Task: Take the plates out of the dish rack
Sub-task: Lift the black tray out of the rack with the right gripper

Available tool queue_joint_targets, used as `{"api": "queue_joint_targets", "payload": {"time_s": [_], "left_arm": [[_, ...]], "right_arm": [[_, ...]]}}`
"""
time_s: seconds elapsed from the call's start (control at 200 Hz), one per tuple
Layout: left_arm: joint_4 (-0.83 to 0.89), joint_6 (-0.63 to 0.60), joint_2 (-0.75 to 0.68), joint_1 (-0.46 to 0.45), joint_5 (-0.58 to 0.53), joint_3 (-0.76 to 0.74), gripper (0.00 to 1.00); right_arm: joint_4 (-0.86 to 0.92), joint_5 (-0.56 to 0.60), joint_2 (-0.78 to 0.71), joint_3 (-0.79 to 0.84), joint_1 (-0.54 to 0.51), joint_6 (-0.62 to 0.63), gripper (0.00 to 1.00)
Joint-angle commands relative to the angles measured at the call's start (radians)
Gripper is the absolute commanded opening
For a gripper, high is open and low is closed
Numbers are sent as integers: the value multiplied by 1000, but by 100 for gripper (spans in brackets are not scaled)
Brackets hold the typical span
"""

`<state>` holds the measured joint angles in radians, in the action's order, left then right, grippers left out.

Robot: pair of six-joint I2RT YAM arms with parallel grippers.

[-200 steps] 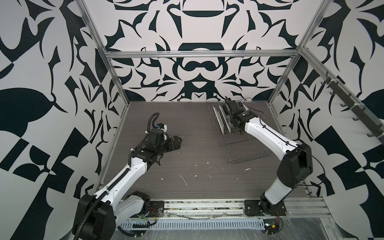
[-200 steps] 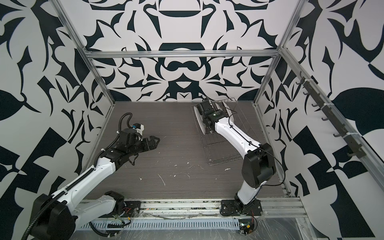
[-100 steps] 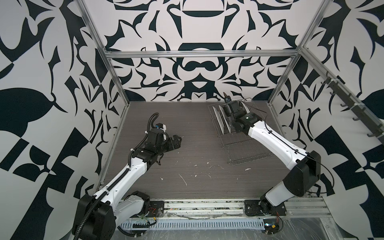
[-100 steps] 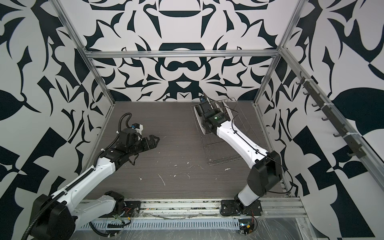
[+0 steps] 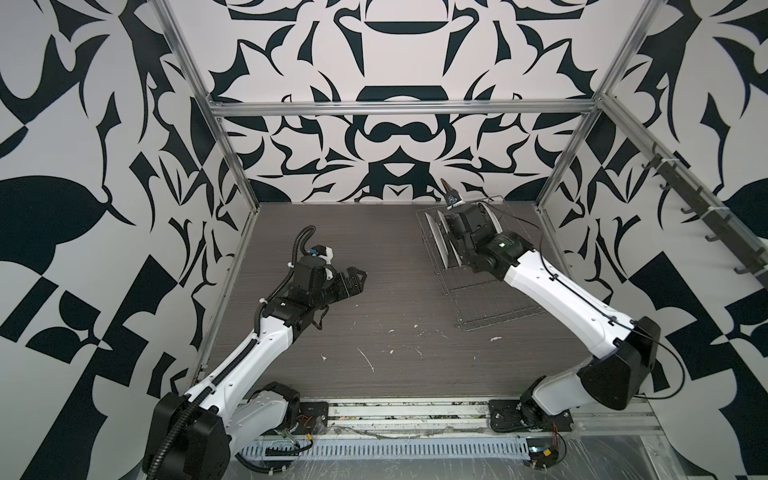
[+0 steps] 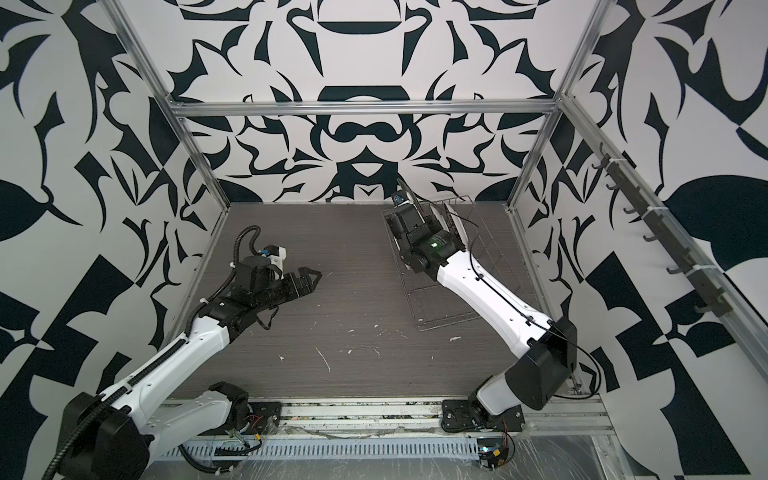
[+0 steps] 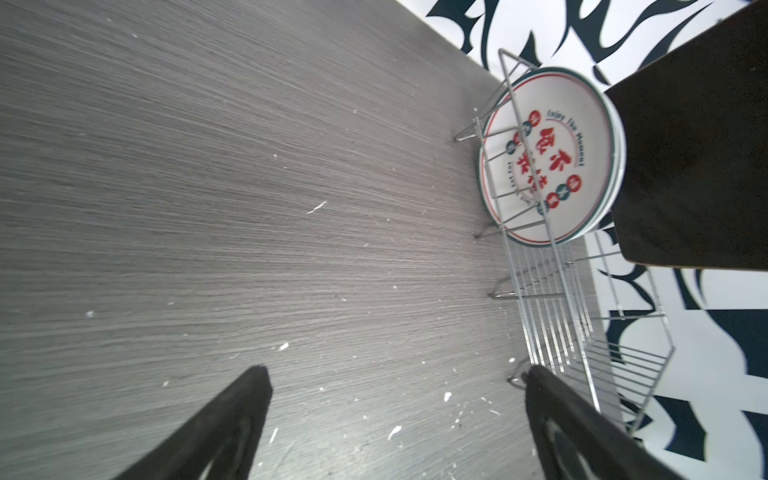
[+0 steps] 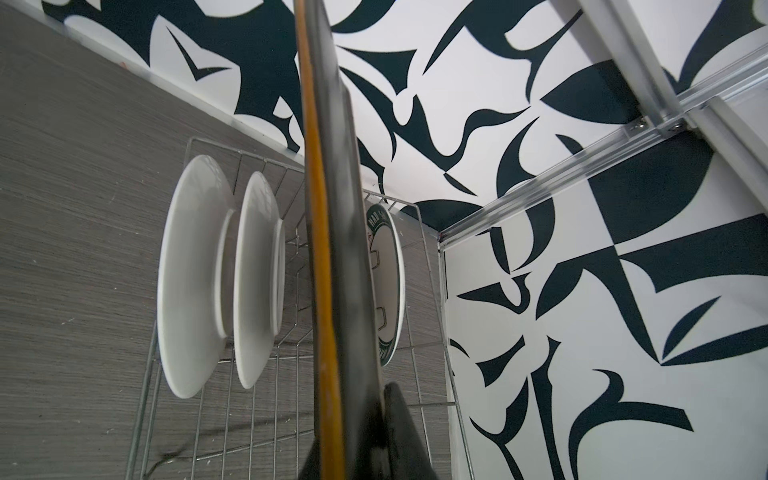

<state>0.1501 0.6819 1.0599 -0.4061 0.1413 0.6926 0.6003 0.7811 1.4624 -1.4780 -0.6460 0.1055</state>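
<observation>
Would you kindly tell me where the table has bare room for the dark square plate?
Bare grey wood-grain table lies between the open left gripper and the silver wire dish rack, and toward its near edge. The rack's far end is crowded with upright white plates.

White plates [image 8: 191, 282] upright in wire dish rack [image 8: 257, 419]; dark plate [image 8: 332, 249] edge-on, seemingly lifted clear.

A robotics lab test cell: aluminium frame [image 5: 399, 109], black-and-white patterned walls [image 5: 399, 50] and mounting rail [image 5: 407, 412].
</observation>
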Motion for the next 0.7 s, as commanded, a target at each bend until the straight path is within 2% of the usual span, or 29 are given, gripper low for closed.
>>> {"api": "queue_joint_targets", "payload": {"time_s": [0.0, 0.26, 0.43, 0.695], "left_arm": [[-47, 39, -17, 3, 52, -17, 99], [-136, 100, 14, 20, 161, -30, 99], [-173, 137, 18, 31, 188, -38, 99], [-196, 167, 3, 40, 222, -33, 99]], "right_arm": [[-178, 125, -125, -48, -19, -10, 0], [-129, 68, -233, -56, -55, -80, 0], [-123, 17, -305, -47, -82, -146, 0], [-138, -133, -376, -48, -88, -296, 0]]}}
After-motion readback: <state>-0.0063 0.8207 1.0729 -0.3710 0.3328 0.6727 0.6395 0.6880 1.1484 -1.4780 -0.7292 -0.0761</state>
